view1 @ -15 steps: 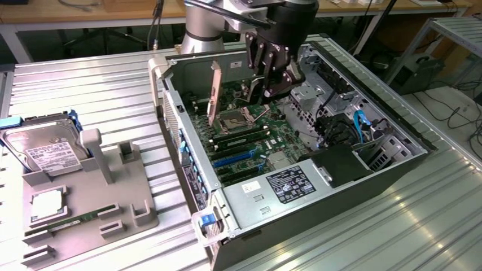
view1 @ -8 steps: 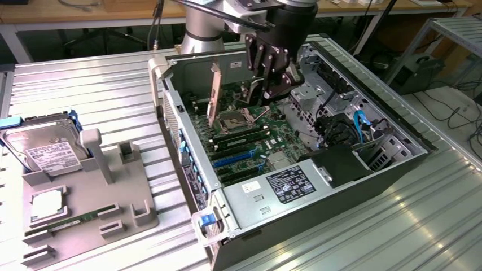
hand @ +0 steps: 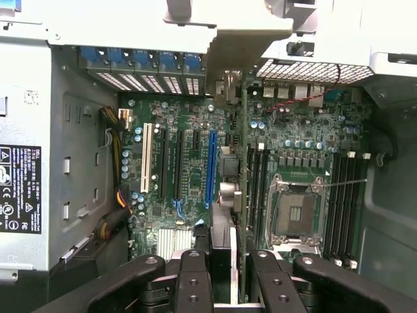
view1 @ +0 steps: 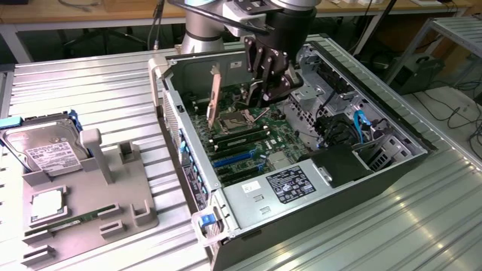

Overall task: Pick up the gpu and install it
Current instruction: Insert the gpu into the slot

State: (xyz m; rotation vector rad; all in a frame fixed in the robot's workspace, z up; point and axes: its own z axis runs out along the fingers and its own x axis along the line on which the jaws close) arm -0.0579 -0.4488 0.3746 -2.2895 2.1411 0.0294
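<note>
An open computer case point(view1: 391, 169) lies on its side on a ribbed metal table point(view1: 83, 84), its motherboard point(view1: 252, 144) facing up. An empty processor socket point(view1: 237, 119) sits on the board, with memory slots point(view1: 242, 137) just beside it and blue and black expansion slots point(view1: 233, 161) nearer the power supply point(view1: 283, 186), which carries a black label. Blue cables point(view1: 360, 125) run through the drive bay area. At the exterior view's left, a grey fixture tray point(view1: 87, 203) holds a silver hard drive point(view1: 42, 148) propped upright, a processor chip point(view1: 47, 204) lying flat, and a long green memory stick point(view1: 75, 221) beside it.
</note>
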